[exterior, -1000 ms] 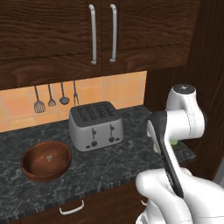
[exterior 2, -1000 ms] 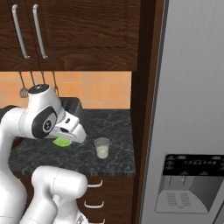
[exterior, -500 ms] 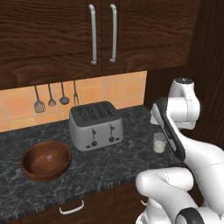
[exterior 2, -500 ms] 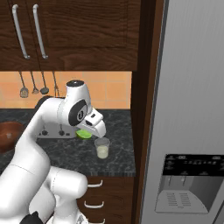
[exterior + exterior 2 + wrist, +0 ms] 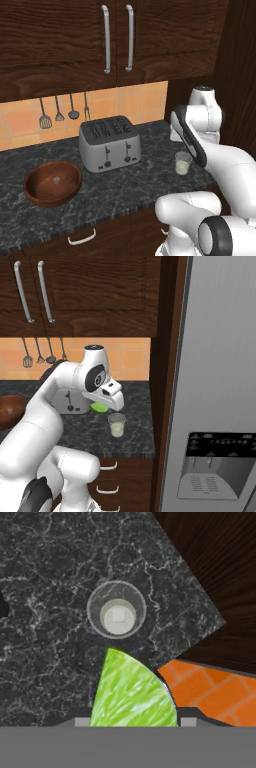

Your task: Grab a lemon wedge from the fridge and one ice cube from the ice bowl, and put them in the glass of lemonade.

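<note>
**Wedge held above the glass at the tabletop's right end**

Setting: dark speckled stone tabletop [image 5: 125, 187] under dark wood cabinets [image 5: 60, 45], orange tiled backsplash behind, four utensils [image 5: 65, 111] hanging on it. The grey fridge [image 5: 215, 381] stands to the right of the tabletop's right end, its black dispenser panel [image 5: 216, 466] low on the door.

Gripper [image 5: 102, 406]: pointed down over the right end of the tabletop, closed on the lemon wedge [image 5: 132, 694]. In the hand view the wedge sits between the finger tips, bright yellow-green, its pointed tip toward the glass. In the right base view it shows as a green sliver under the hand.

Glass of lemonade [image 5: 116, 425]: upright near the right front corner of the tabletop, pale liquid inside. Hand view looks straight down into it; a small pale square shows at the centre of the liquid, possibly an ice cube, too faint to confirm. The wedge is just beside the glass rim in that view, above it, not in it.

Ice bowl [image 5: 53, 183]: near the front edge toward the left end, well apart from the glass. One pale ice cube [image 5: 56, 179] lies in it.

Toaster [image 5: 109, 143]: between bowl and glass, toward the back edge.
</note>
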Robot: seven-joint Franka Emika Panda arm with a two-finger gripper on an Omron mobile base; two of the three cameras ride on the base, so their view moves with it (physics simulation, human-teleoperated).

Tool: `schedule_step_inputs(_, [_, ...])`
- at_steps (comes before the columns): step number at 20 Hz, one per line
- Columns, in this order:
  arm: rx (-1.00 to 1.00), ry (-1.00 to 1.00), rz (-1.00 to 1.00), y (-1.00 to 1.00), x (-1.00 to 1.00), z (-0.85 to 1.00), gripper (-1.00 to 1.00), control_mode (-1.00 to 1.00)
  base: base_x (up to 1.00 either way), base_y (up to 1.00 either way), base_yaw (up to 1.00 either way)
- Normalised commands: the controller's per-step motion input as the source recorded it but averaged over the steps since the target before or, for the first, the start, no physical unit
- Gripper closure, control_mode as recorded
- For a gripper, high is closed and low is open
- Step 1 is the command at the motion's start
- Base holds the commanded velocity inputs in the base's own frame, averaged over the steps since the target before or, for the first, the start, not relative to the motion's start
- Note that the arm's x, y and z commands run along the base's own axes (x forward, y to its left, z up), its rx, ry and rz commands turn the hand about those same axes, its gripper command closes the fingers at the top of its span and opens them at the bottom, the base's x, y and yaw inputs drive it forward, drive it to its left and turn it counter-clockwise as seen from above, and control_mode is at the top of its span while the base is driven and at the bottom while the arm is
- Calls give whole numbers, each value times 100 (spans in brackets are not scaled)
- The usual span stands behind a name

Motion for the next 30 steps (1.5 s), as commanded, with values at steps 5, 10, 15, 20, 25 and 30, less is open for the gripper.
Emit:
schedule_step_inputs(5, [0,0,0,0,0,-16,100,-100,0,0,0])
schedule_step_inputs(10, [0,0,0,0,21,-13,100,-100,0,0,0])
schedule_step_inputs(15, [0,0,0,0,46,0,100,-100,0,0,0])
schedule_step_inputs(20, [0,0,0,-19,43,0,100,-100,0,0,0])
schedule_step_inputs(25, [0,0,0,-7,38,-15,100,-100,0,0,0])
schedule_step_inputs(30, [0,-1,0,0,19,-52,100,-100,0,0,0])
